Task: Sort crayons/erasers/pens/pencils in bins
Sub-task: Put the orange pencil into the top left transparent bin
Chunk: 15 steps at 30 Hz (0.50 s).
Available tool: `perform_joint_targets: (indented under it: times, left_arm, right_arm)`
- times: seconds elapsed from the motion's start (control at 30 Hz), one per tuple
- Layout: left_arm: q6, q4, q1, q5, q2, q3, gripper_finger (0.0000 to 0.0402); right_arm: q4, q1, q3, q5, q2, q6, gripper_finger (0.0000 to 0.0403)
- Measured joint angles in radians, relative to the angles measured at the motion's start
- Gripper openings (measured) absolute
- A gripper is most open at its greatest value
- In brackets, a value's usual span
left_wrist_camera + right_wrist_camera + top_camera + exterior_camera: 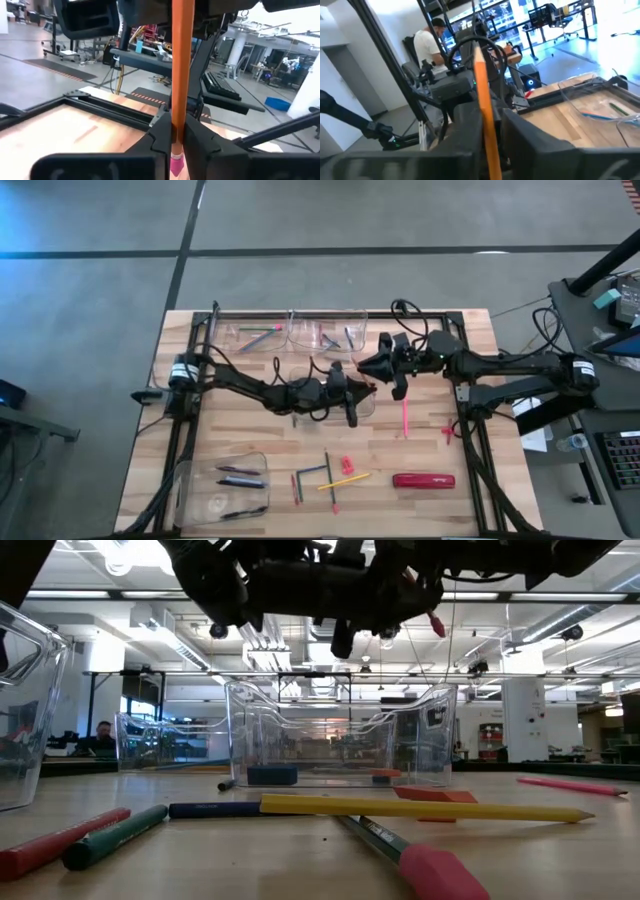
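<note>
- Wooden tabletop (250, 450), centre: handover of orange pencil (182, 65).
- Left gripper (176, 142) fingers clamped on it.
- Right gripper (487, 131) apparently releasing.
- Next: carry to bin (255, 335).

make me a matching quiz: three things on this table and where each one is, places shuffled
1. long thin orange pencil
2. red oblong object with white lettering
3. clear plastic bin holding dark pens

a. on the table, lower left of the high view
b. clamped in the left claw
c. on the table, lower right of the high view

Pairs: 1-b, 2-c, 3-a
</note>
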Motion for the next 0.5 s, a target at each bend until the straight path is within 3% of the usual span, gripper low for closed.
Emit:
perform_joint_targets:
  times: [0.27, 0.4, 0.5]
  left_arm:
    - [0.072, -0.19, 0.0, 0.003, -0.141, -0.013, 0.0012]
    - [0.118, -0.39, 0.0, -0.027, -0.259, -0.034, 0.0011]
    - [0.169, -0.61, 0.0, -0.128, -0.37, -0.039, 0.001]
  right_arm:
    - [-0.034, 0.005, 0.004, 0.005, -0.031, -0.015, 0.0211]
    - [-0.094, 0.005, 0.004, 0.005, -0.073, -0.036, 0.0281]
    - [-0.172, 0.004, 0.004, 0.005, -0.116, -0.05, 0.0318]
